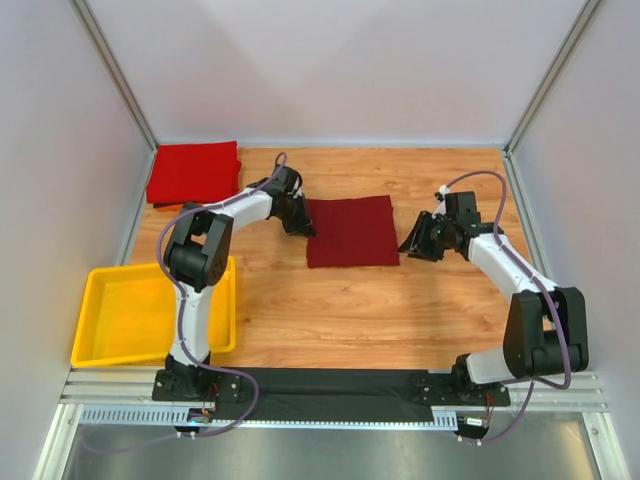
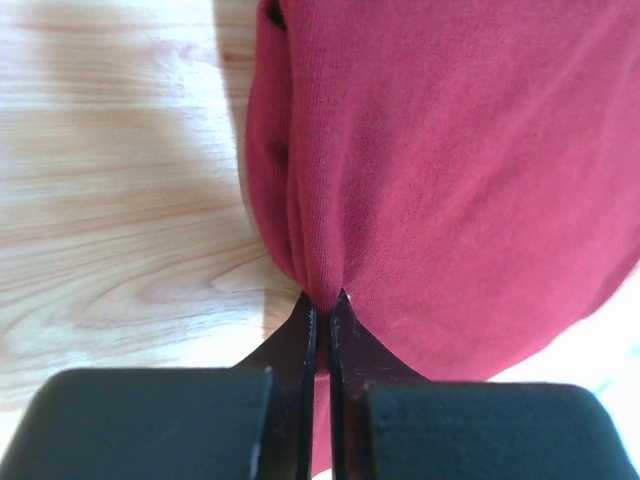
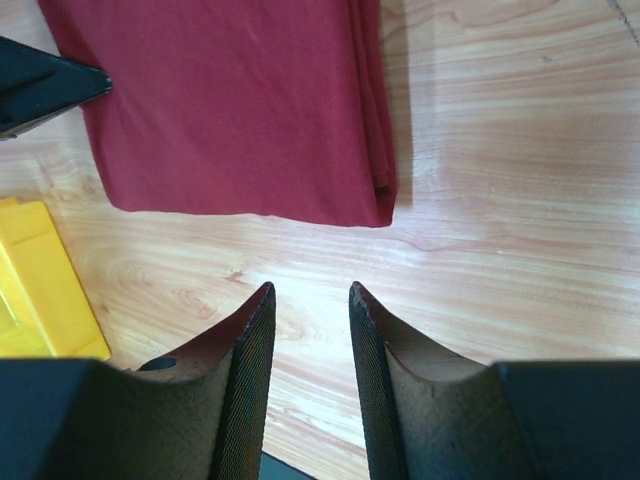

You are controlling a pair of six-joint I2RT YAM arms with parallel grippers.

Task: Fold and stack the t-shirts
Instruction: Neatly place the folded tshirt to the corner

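Both t-shirts look folded: brighter red shirt far left, maroon shirt central on the worktop, its left edge clamped in the left claw; right claw apart, empty; stacking remains

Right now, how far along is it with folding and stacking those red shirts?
Both look folded: the brighter red t-shirt lies at the far left corner, the maroon t-shirt mid-table. In hand: the left gripper is pinched shut on the maroon one's edge; the right gripper hangs open beside it, holding nothing. Left: stacking, since the two shirts lie apart.
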